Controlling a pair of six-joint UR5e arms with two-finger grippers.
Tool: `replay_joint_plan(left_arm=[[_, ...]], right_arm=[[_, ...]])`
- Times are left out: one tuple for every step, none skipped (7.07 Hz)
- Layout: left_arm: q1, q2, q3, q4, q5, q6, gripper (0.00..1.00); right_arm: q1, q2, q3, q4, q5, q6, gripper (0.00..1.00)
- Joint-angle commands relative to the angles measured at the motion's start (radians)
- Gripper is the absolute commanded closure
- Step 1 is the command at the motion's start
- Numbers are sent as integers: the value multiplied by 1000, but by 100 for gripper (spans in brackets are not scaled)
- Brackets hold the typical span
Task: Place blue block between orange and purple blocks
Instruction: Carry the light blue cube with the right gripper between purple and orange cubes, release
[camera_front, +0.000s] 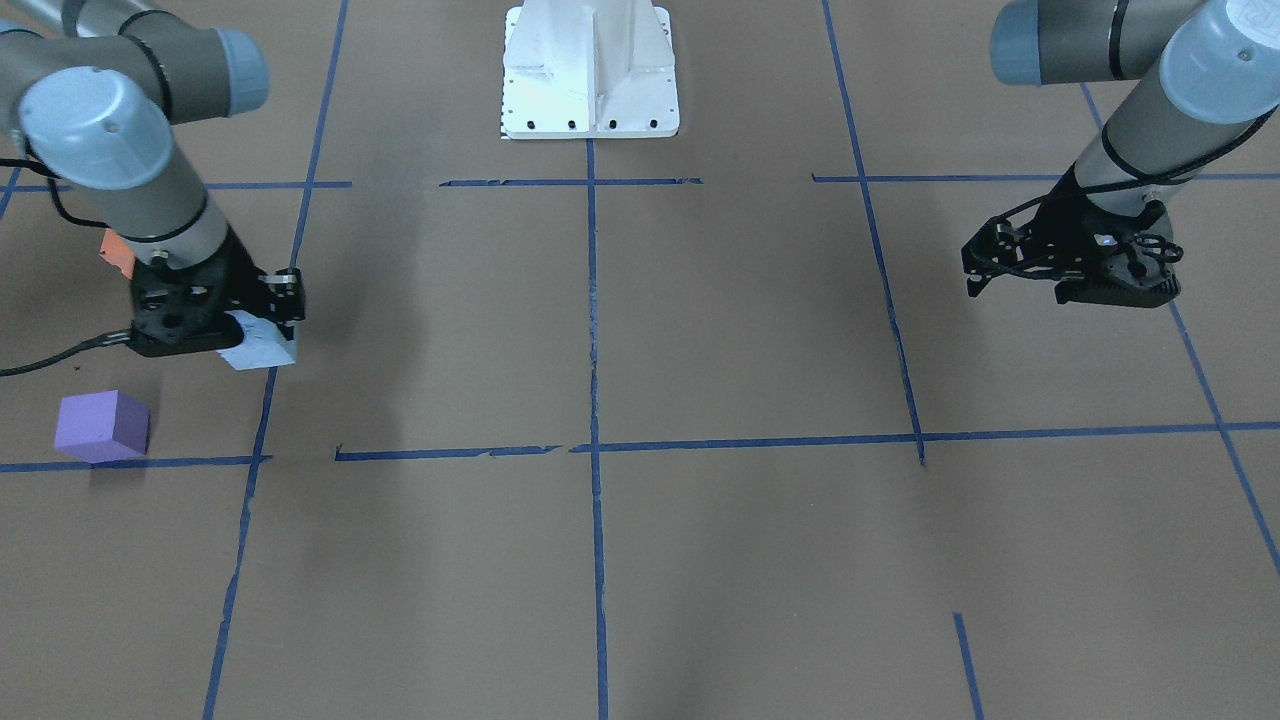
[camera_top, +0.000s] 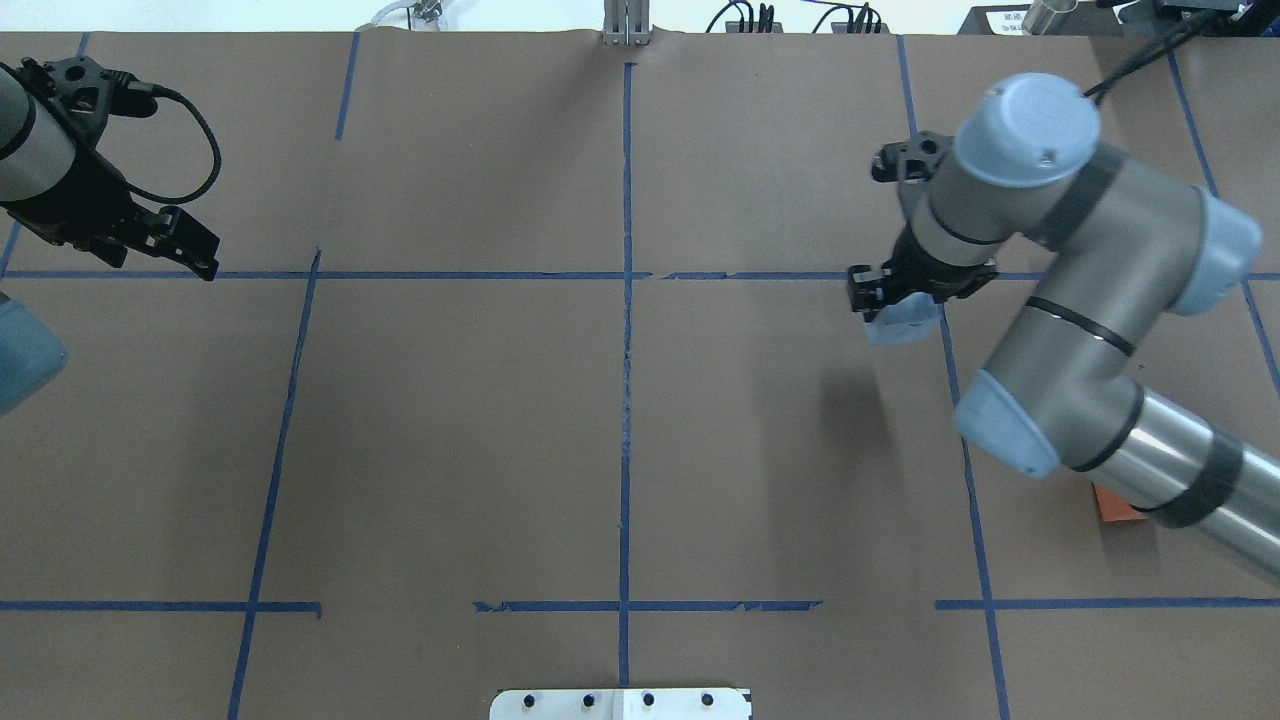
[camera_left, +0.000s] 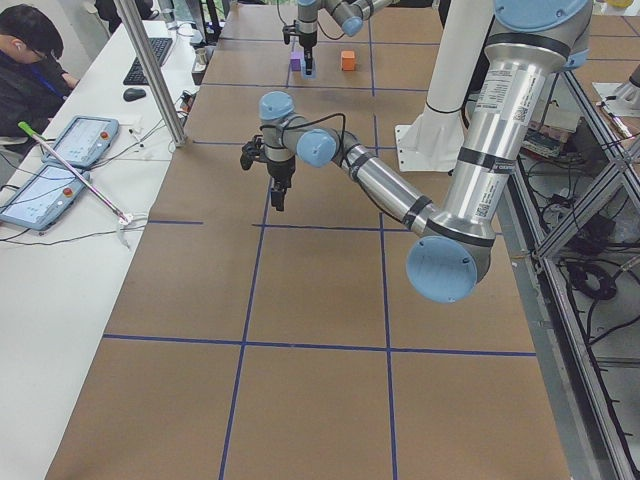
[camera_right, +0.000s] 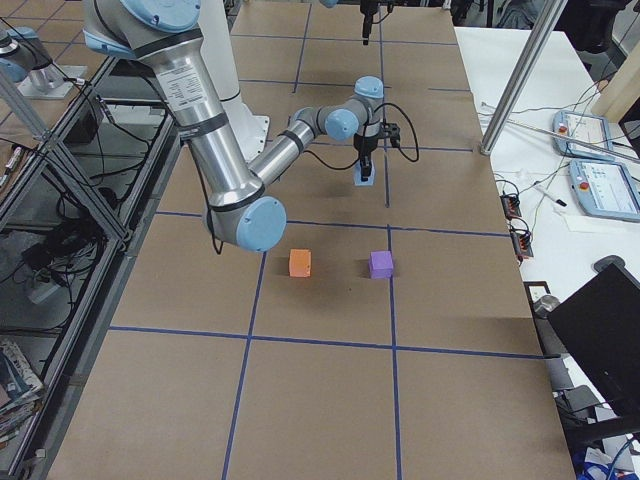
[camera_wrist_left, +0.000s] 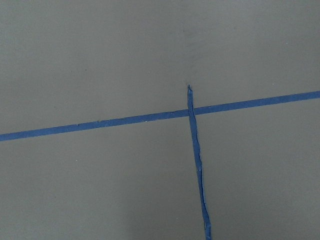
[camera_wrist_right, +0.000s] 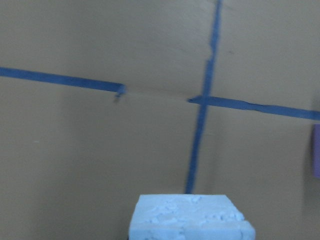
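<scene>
The blue block (camera_front: 256, 350) is held pinched by the right gripper (camera_front: 271, 324) at the front view's left, just beside the orange block (camera_front: 118, 256) and purple block (camera_front: 102, 427). Left gripper (camera_front: 985, 264) spread or not? Spread wide, honestly.

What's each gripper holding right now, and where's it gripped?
Right gripper holds the blue block by its upper sides. Left gripper holds nothing.
</scene>
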Motion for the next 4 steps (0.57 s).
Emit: replay_joint_plan(left_arm=[[1,0,0,0,-1,-1,0],[2,0,2,-2,-1,0,0],[2,0,1,-2,-1,-1,0],[2,0,-1,-2,-1,-1,0]], right_arm=[[70,-243,11,214,33,-53,65],[87,-282,11,221,51,-53,65],[87,-303,-13,224,52,-56,65],[87,-317,-44,291,53,-51,65]])
